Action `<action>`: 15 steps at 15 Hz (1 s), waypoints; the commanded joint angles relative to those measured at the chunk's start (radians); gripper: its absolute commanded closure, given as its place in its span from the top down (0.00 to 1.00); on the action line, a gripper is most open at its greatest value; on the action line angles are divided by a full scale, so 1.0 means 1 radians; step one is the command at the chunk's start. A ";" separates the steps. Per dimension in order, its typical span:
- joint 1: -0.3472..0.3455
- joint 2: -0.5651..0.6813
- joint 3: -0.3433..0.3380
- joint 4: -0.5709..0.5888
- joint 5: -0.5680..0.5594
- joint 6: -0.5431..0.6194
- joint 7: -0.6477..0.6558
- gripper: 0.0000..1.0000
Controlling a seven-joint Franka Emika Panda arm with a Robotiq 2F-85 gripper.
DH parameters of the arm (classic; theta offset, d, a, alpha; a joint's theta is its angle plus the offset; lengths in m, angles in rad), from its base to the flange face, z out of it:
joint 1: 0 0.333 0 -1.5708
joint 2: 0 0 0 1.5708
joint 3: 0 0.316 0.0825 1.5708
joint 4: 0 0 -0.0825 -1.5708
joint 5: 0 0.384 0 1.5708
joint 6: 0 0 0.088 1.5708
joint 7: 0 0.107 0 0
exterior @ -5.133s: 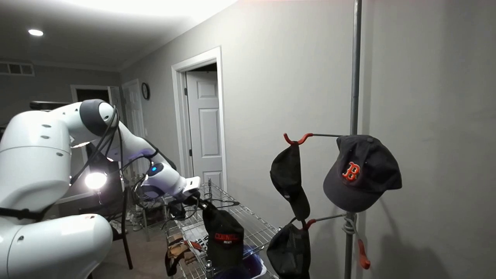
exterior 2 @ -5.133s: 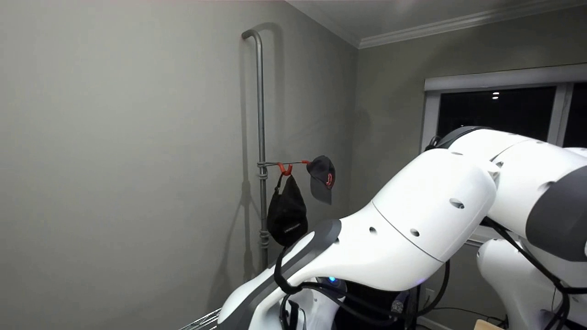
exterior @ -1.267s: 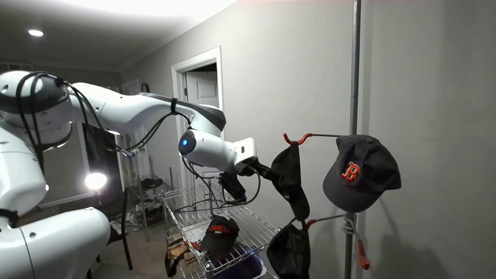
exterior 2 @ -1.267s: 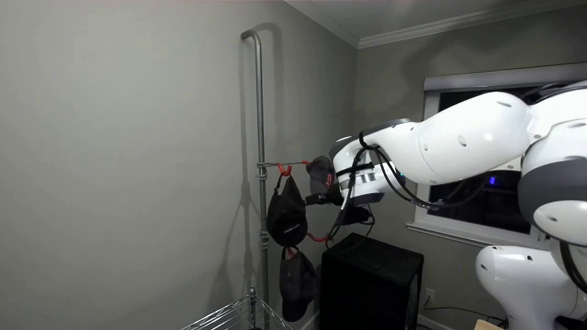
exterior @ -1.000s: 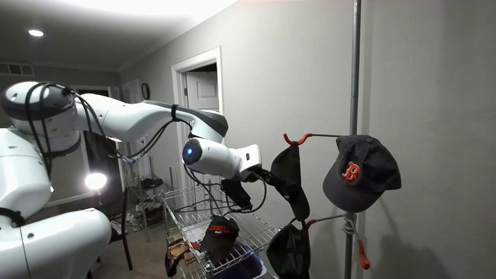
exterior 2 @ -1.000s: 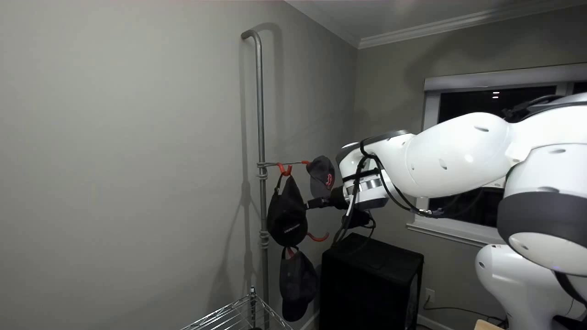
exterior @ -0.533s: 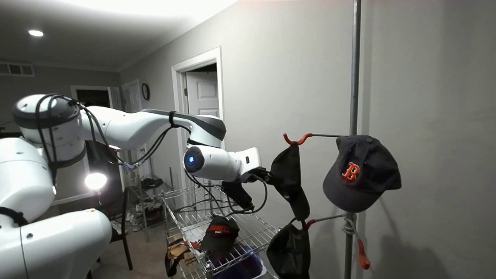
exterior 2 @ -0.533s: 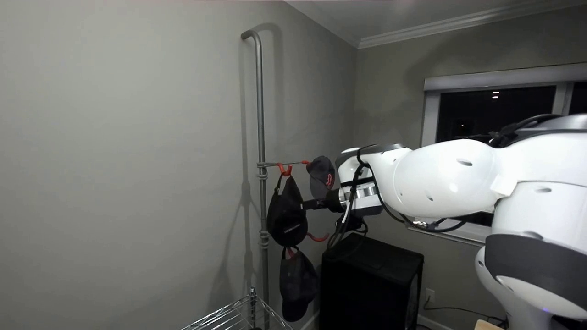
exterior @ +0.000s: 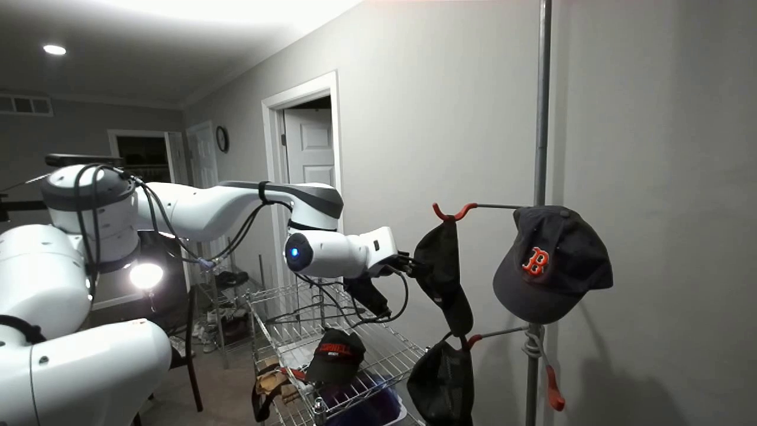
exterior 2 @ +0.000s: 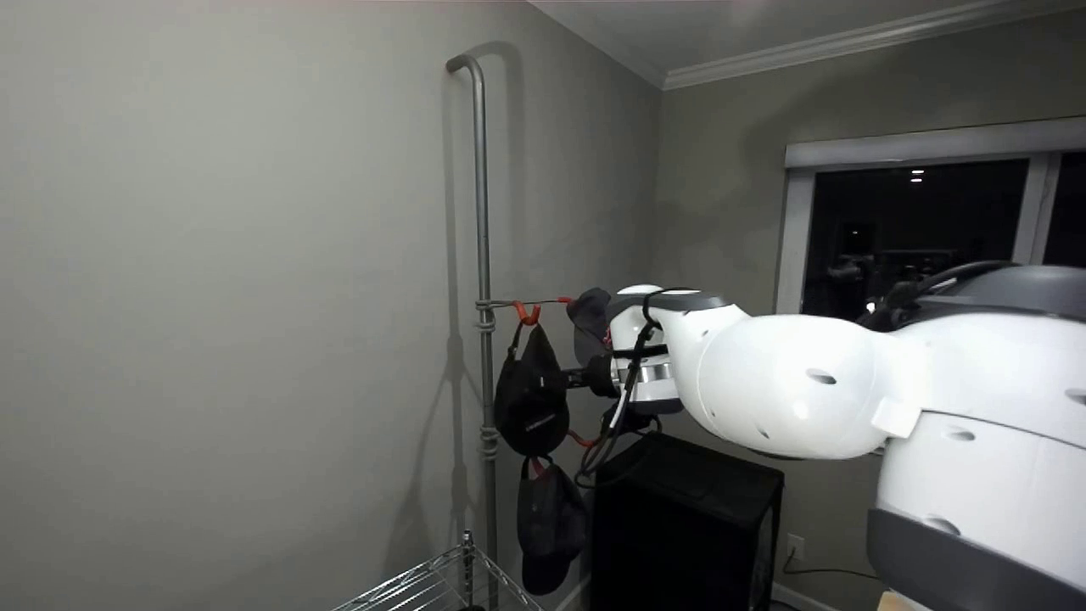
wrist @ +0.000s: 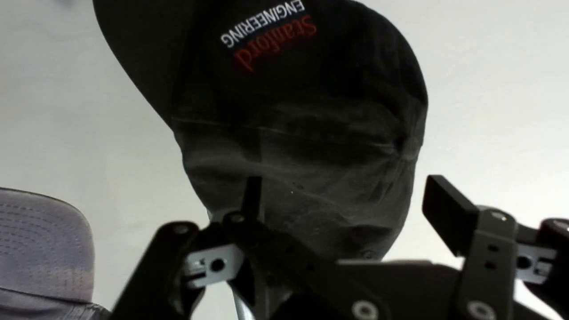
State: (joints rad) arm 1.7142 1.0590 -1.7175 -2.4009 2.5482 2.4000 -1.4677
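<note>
Pale wall (wrist: 493, 89) backed a dark cap (wrist: 306, 142) reading "Stanford ENGINEERING" (inverted, upper center). The gripper (wrist: 349, 204) stood with fingers spread. A second cap (wrist: 44, 249), lower left, was cut off.

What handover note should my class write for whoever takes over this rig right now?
Gripper: open, facing the Stanford cap; contact is hard to tell.
Things: Stanford cap hangs on a red hook; B cap and a lower dark cap also hang at the pole.
Done: the Cornell cap lies unheld on the wire shelf.
Left: the Stanford cap is not yet gripped.
</note>
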 commanded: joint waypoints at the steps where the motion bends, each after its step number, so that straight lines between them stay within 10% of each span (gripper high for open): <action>1: -0.044 0.065 0.013 0.027 0.058 -0.009 0.026 0.60; 9: -0.096 0.087 0.035 0.057 0.067 -0.008 0.041 0.08; 15: -0.098 0.087 0.027 0.057 0.063 -0.010 0.054 0.05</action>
State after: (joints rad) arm 1.6222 1.1175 -1.6801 -2.3404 2.5901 2.4001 -1.4412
